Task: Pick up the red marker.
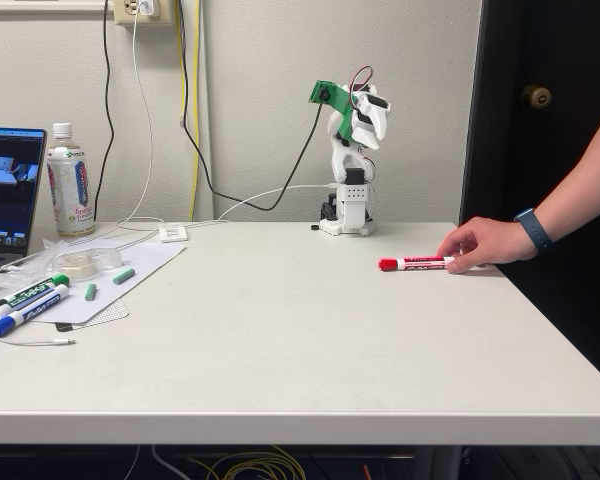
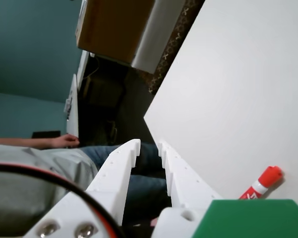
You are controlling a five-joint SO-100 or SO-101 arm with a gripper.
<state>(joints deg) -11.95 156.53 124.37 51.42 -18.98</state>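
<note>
In the fixed view we see the white arm point(image 1: 352, 165) folded upright at the back of the counter point(image 1: 280, 340), its pincer point(image 1: 377, 135) raised high and pointing downward; from here we cannot tell how far its fingers stand apart. The red marker point(image 1: 416, 264) lies flat on the counter toward the right side, its red cap pointing left, and a person's hand point(image 1: 485, 244) touches the barrel's right end, the wrist wearing a blue band point(image 1: 533, 229). Well apart, at the left edge, a green-capped marker point(image 1: 25, 296) and a blue-capped marker point(image 1: 27, 311) lie side by side on a white sheet point(image 1: 130, 275), near a bottle point(image 1: 69, 184) and a laptop point(image 1: 8, 190). In the wrist view we see the pincer point(image 2: 150, 147) spread, its two white fingers point(image 2: 119, 168) parted by a narrow gap and pinching nothing. The red marker point(image 2: 262, 182) shows at the lower right on the white counter point(image 2: 238, 89), cap uppermost in the picture, its lower part hidden behind a green part point(image 2: 248, 218) of the arm. Beyond the counter's edge sits a person point(image 2: 39, 163) in a grey top and jeans.
</note>
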